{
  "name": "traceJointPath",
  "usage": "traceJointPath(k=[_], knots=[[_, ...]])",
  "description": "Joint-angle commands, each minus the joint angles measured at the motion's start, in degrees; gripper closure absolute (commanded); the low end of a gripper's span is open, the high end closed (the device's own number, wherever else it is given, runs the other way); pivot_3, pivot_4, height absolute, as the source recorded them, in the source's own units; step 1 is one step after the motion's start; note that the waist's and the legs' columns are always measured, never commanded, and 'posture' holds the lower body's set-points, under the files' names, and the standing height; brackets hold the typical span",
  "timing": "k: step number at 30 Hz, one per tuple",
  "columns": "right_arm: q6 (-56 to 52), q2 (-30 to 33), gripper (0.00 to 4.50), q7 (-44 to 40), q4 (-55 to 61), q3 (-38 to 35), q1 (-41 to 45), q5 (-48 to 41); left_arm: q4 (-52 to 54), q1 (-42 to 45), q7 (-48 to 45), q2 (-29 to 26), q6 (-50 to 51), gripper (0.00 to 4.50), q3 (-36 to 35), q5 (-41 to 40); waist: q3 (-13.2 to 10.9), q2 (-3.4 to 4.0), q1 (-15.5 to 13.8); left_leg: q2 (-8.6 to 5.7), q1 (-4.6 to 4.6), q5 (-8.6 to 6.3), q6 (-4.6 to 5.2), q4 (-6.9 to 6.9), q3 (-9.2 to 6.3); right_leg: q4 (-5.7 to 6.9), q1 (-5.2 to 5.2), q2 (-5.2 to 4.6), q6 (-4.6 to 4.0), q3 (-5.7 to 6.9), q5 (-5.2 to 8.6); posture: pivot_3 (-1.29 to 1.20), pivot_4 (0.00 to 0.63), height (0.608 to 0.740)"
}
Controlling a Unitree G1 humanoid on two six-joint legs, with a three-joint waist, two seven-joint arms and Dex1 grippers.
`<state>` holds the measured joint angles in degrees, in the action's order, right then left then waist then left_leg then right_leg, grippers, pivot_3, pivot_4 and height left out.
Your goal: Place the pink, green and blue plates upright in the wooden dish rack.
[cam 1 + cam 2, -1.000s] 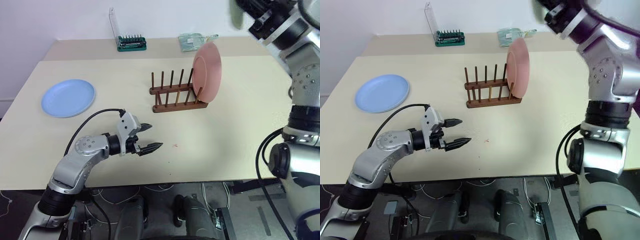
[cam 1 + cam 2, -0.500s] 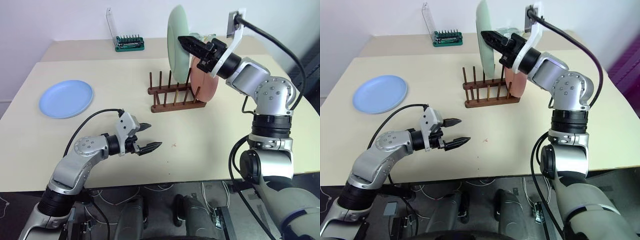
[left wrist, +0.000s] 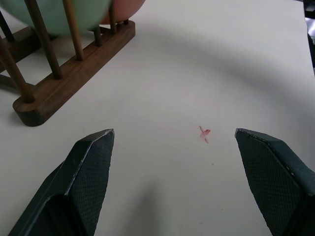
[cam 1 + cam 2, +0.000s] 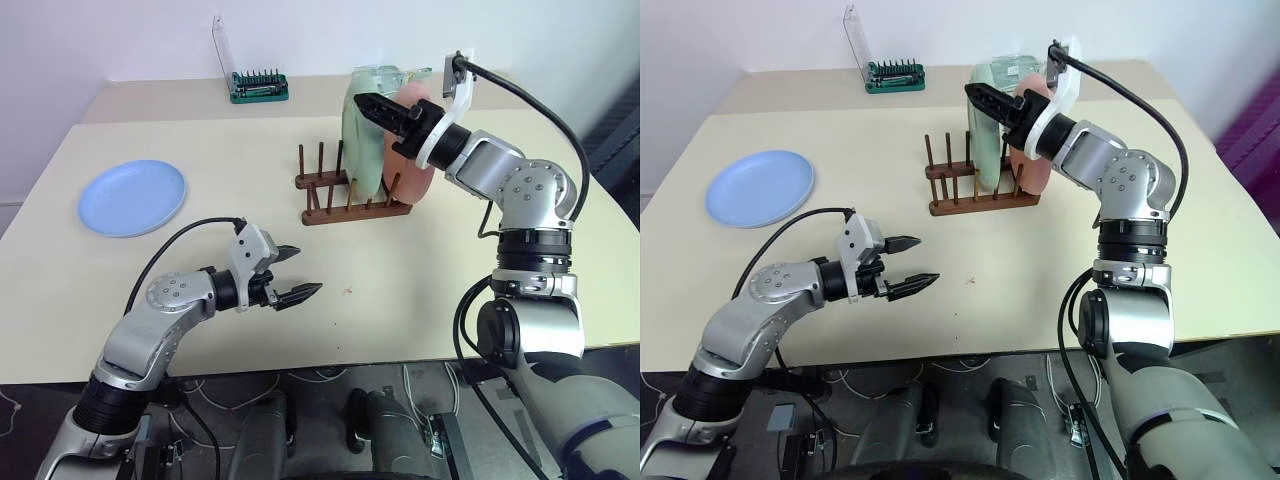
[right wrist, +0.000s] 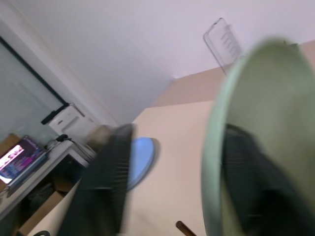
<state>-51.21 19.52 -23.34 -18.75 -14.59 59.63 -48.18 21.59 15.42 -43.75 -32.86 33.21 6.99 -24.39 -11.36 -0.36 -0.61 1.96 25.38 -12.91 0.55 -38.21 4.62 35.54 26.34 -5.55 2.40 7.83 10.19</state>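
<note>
The green plate (image 4: 358, 150) stands upright between the pegs of the wooden dish rack (image 4: 345, 205), close beside the pink plate (image 4: 411, 178), which is upright at the rack's right end. My right gripper (image 4: 372, 108) is at the green plate's top edge. In the right wrist view its fingers (image 5: 110, 182) are spread wide, open, with the plate's rim (image 5: 212, 147) between them. The blue plate (image 4: 132, 197) lies flat at the table's left. My left gripper (image 4: 292, 274) hovers open over bare table, in front of the rack (image 3: 59, 81) and empty.
A green bit holder with a clear lid (image 4: 260, 86) stands at the back of the table, and a clear packet (image 4: 378, 72) lies behind the rack. A small red mark (image 3: 204, 133) is on the table between my left fingers. The table's front edge is just below my left arm.
My right arm came down with the green plate, set it into the rack next to the pink plate, and its fingers have spread apart. The left arm stayed still.
</note>
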Motion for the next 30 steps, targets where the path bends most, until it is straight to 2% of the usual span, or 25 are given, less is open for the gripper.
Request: traceJointPath(k=[1, 12, 16, 18, 19, 20, 22, 26, 30], knots=[[3.5, 0.7, 0.42, -1.1, 2.5, 0.0, 2.3, 2.3, 2.5, -0.1, 0.0, -0.4, -0.3, 0.42, -1.8, -0.8, 0.0, 0.00, 0.0, 0.00, 0.00, 0.00, 0.00, 0.00, 0.00, 0.00, 0.00, 0.00, 0.05, 0.00, 0.03, 0.00, 0.150, 0.730], [14.6, 9.0, 0.42, -11.3, 9.9, 10.7, 1.7, 17.7, 1.0, 0.3, 2.7, 0.7, -2.7, 0.42, -2.9, 1.0, 0.0, 0.00, 0.0, 0.01, 0.01, 0.00, 0.00, 0.01, -0.01, -0.03, 0.02, 0.00, 0.09, 0.00, 0.06, 0.00, 0.150, 0.730], [21.7, 11.9, 0.42, -14.3, 10.6, 12.9, 1.5, 23.7, -0.1, 0.6, 5.7, 2.1, -3.7, 0.42, -5.1, 1.7, 0.0, 0.00, 0.0, 0.01, 0.00, 0.00, 0.00, 0.00, 0.00, -0.03, 0.01, -0.01, 0.09, 0.00, 0.06, 0.00, 0.150, 0.730], [24.5, 12.7, 0.42, -18.1, 13.5, 12.9, 1.8, 23.3, -1.0, 0.4, 8.0, 2.8, -3.2, 0.42, -8.1, 1.0, 0.0, 0.01, 0.0, 0.01, 0.01, 0.00, 0.00, 0.01, 0.00, -0.03, 0.02, 0.00, 0.09, 0.00, 0.06, 0.00, 0.150, 0.730], [25.9, 13.0, 0.42, -21.1, 16.6, 13.7, 1.3, 22.7, -2.6, 1.2, 11.5, 3.8, -2.3, 0.42, -11.1, 1.0, 0.0, 0.01, 0.0, 0.01, 0.01, 0.00, 0.00, 0.01, 0.00, -0.03, 0.03, 0.00, 0.09, 0.00, 0.06, 0.00, 0.150, 0.730], [26.7, 12.9, 0.37, -23.9, 20.4, 15.0, 0.5, 21.8, -4.6, 2.3, 15.7, 4.8, -2.0, 0.21, -14.5, 1.6, 0.0, 0.03, 0.0, 0.01, 0.02, 0.00, 0.00, 0.02, 0.00, -0.04, 0.04, 0.00, 0.09, 0.00, 0.06, 0.00, 0.150, 0.730], [27.0, 12.1, 0.37, -27.3, 25.7, 17.3, -1.3, 20.8, -7.4, 3.8, 21.5, 5.7, -1.8, 0.21, -19.2, 3.0, 0.0, 0.02, 0.2, 0.07, 0.01, 0.00, 0.00, 0.03, 0.00, -0.04, 0.05, 0.04, 0.10, 0.00, 0.06, 0.00, 0.150, 0.730], [27.5, 8.2, 0.37, -27.1, 31.2, 25.5, -6.3, 25.0, -15.4, 8.3, 38.4, 6.9, 0.2, 0.21, -30.5, 6.7, 0.0, -0.09, 0.4, 0.19, -0.06, 0.00, 0.00, 0.03, -0.01, -0.02, -0.02, 0.08, 0.09, 0.02, 0.06, 0.00, 0.150, 0.730], [29.8, 7.0, 0.37, -27.0, 31.1, 29.2, -9.6, 29.2, -19.5, 10.3, 47.5, 6.3, 3.8, 0.21, -35.9, 9.3, 0.1, -0.15, 0.0, 0.20, -0.01, 0.00, 0.00, -0.01, 0.02, 0.00, 0.00, 0.00, 0.09, 0.03, 0.05, 0.00, 0.150, 0.730]])
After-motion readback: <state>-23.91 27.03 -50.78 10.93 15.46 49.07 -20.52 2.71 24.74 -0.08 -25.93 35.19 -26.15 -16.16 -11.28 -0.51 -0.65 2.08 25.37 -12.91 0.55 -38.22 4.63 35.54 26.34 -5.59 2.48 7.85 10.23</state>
